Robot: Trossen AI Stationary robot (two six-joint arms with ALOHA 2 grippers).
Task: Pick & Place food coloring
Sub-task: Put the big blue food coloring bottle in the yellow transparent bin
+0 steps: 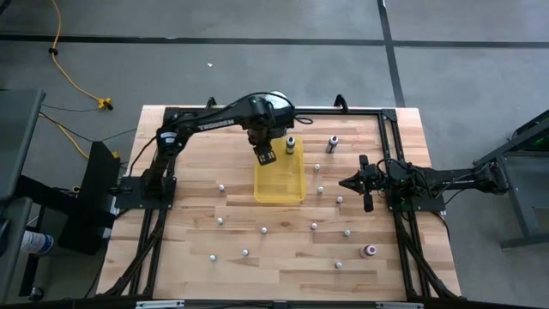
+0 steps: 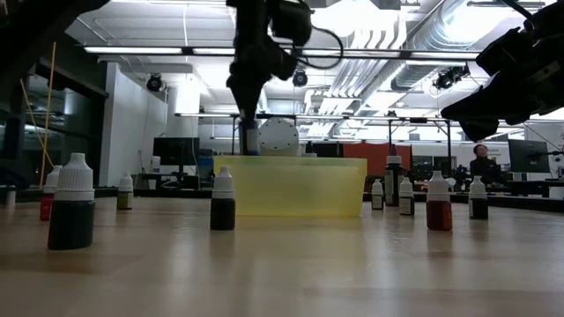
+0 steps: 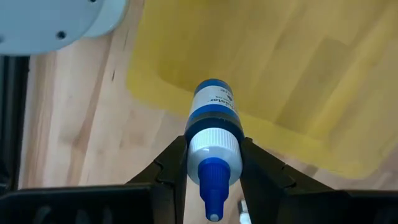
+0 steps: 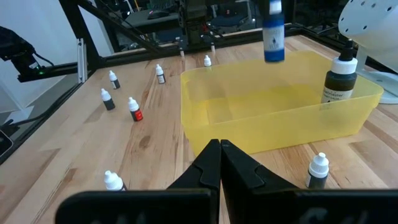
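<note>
My left gripper [image 1: 264,154] is shut on a blue food coloring bottle [image 3: 213,118] over the far part of the yellow tray [image 1: 279,196]. The bottle also shows in the right wrist view [image 4: 272,34], hanging upright. A dark bottle [image 4: 339,78] stands at the tray's far right corner; I cannot tell if it is inside or beside the tray. Several tiny white-capped bottles stand on their bases around the table, such as one [image 1: 221,186] to the tray's left and one [image 1: 370,251] at the near right. My right gripper [image 4: 219,155] [image 1: 347,182] is shut and empty, right of the tray. My left gripper pinches the blue bottle by its white cap [image 3: 214,146], just above the blue body, between its two fingers [image 3: 171,165]. The fingers come from above, pointing down. The bottle hangs upright below them, blue nozzle up, its base clear of the tray's floor.
A large white round object [image 1: 274,107] stands just beyond the tray's far edge. Black frame rails [image 1: 390,146] run along the table's left, right and far sides. Small bottles dot the near half of the table [image 2: 223,201], with bare wood between them.
</note>
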